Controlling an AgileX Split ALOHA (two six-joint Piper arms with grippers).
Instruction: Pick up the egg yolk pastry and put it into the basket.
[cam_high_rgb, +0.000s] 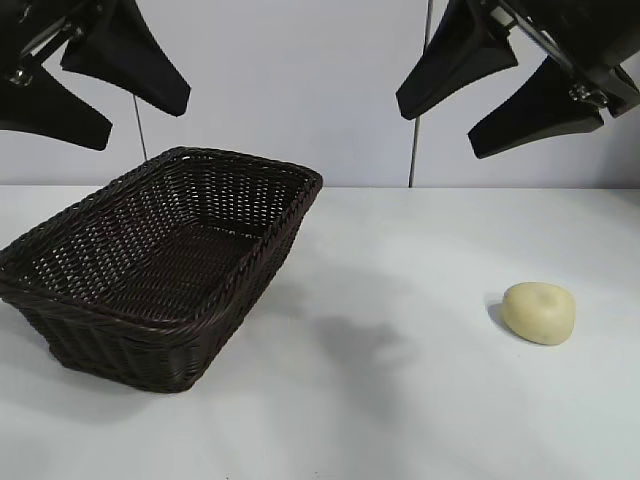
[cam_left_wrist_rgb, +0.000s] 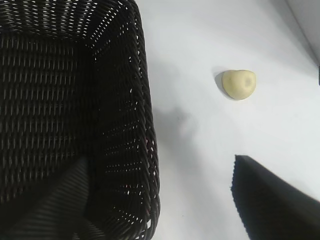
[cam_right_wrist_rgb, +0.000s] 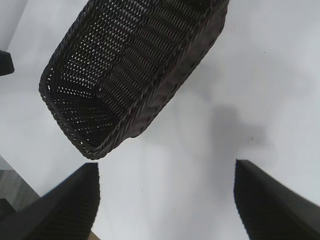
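Note:
The egg yolk pastry (cam_high_rgb: 539, 312), a small pale yellow dome, lies on the white table at the right; it also shows in the left wrist view (cam_left_wrist_rgb: 239, 83). The dark brown wicker basket (cam_high_rgb: 250, 240) stands at the left, empty; it also shows in the left wrist view (cam_left_wrist_rgb: 142, 90) and the right wrist view (cam_right_wrist_rgb: 165, 85). My left gripper (cam_high_rgb: 100, 90) hangs open high above the basket. My right gripper (cam_high_rgb: 440, 115) hangs open high above the table, up and to the left of the pastry. Neither holds anything. The pastry is out of the right wrist view.
The white table (cam_high_rgb: 400, 400) spreads between basket and pastry. A pale wall with a thin vertical seam (cam_high_rgb: 412, 150) stands behind.

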